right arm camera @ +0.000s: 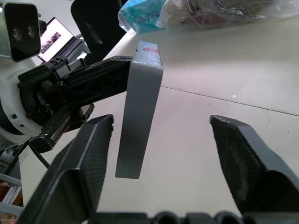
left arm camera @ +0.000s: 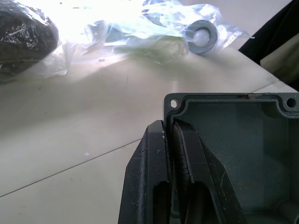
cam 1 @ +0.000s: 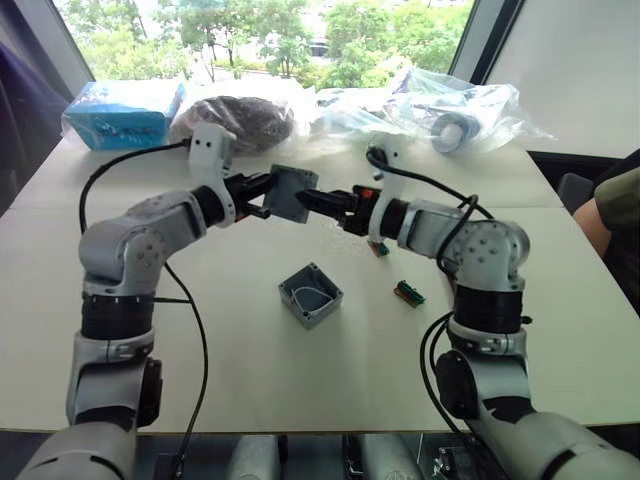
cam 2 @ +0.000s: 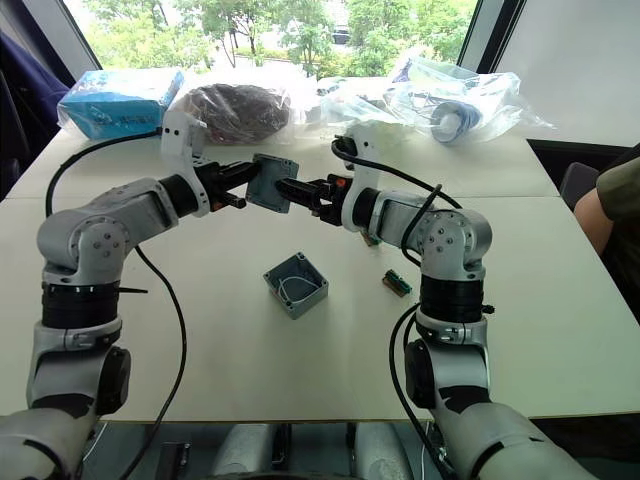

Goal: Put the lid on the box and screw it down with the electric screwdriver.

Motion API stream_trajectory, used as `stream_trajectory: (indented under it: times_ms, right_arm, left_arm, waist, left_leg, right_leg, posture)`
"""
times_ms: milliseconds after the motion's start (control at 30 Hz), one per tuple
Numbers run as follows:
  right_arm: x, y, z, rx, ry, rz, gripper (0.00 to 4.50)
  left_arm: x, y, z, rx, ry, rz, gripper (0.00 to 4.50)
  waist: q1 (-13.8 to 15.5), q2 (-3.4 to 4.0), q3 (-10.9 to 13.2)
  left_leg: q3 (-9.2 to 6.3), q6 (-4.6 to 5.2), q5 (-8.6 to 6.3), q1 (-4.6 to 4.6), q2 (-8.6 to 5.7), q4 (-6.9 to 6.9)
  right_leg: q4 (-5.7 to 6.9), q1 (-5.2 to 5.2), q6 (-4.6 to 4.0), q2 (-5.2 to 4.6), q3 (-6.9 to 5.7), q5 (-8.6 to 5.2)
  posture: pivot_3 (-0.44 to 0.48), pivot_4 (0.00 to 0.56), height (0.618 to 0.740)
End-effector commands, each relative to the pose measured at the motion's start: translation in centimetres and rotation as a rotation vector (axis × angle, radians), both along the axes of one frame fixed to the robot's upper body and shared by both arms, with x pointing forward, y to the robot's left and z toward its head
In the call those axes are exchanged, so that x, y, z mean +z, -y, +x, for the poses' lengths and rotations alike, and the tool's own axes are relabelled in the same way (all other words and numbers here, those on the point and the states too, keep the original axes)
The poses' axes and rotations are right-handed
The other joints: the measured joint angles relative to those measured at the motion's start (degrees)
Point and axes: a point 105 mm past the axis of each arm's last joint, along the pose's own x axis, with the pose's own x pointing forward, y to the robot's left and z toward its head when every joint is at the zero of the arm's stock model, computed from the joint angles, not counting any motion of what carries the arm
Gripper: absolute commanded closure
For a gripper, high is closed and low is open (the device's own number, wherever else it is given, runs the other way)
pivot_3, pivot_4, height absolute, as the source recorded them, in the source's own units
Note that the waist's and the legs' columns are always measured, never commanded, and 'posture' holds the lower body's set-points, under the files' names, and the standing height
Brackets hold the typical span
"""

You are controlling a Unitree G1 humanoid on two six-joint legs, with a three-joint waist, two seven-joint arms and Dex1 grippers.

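1. You are looking across a pale cream table with a thin seam running across its top, just beyond the jaws.
2. Past the jaws, a wide window fills the far side; green trees stand outside and strong daylight washes the table's far edge.
3. A dark window frame post slants up beyond the right-hand jaws, with a plain white wall beside it.
4. Along the far edge, beyond the jaws, you see a blue carton, a dark bundle in clear plastic and crumpled clear plastic bags.
5. A person's arm sits at the table's right side.
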Motion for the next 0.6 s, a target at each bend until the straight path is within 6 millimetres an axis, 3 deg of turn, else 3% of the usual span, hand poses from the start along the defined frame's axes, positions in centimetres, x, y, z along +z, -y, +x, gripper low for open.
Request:
stream_trajectory:
  times_ms: [33, 200, 333, 433, 600]
  right_arm:
    - [1.6, -0.2, -0.6, 0.007, 0.061, 0.035, 2.51]
    - [1.5, -0.4, -0.8, 0.0, 0.052, 0.055, 4.34]
    - [1.6, -0.3, -0.7, -0.019, 0.051, 0.067, 4.36]
    - [1.7, -0.2, -0.6, -0.035, 0.053, 0.075, 4.36]
    - [1.7, 0.3, -0.5, -0.062, 0.063, 0.075, 4.36]
  left_arm:
    - [2.2, 0.0, -0.3, -0.006, 0.074, -0.023, 4.5]
    - [2.4, 0.4, -0.6, -0.04, 0.09, -0.044, 4.5]
    - [2.5, 0.4, -0.9, -0.063, 0.092, -0.058, 4.5]
    - [2.7, -0.2, -1.1, -0.094, 0.075, -0.098, 3.64]
    - [3.8, -1.4, -1.6, -0.131, 0.05, -0.19, 1.58]
  waist:
    - [0.0, 0.0, 0.0]
    - [0.0, 0.0, 0.0]
    - [0.0, 0.0, 0.0]
    - [0.0, 0.0, 0.0]
    - [0.0, 0.0, 0.0]
  left_leg:
    - [0.0, 0.0, 0.0, 0.0, 0.0, 0.0]
    - [-0.02, 0.0, 0.0, 0.0, 0.01, 0.0]
    - [-0.02, 0.0, 0.0, 0.0, 0.0, 0.0]
    - [-0.02, 0.0, 0.0, -0.01, 0.01, 0.0]
    - [-0.02, 0.0, 0.0, -0.01, 0.01, 0.0]
  right_leg:
    - [0.0, 0.0, 0.0, 0.0, 0.0, 0.0]
    - [0.0, 0.01, 0.0, 0.02, 0.0, 0.0]
    - [0.0, 0.01, 0.0, 0.02, 0.0, 0.0]
    - [0.0, 0.01, 0.0, 0.04, 0.0, 0.0]
    - [0.0, 0.0, 0.0, 0.04, 0.0, 0.0]
  posture:
    - [0.0, 0.15, 0.74]
    - [0.0, 0.15, 0.74]
    - [0.0, 0.15, 0.74]
    - [0.0, 0.15, 0.74]
    - [0.0, 0.15, 0.74]
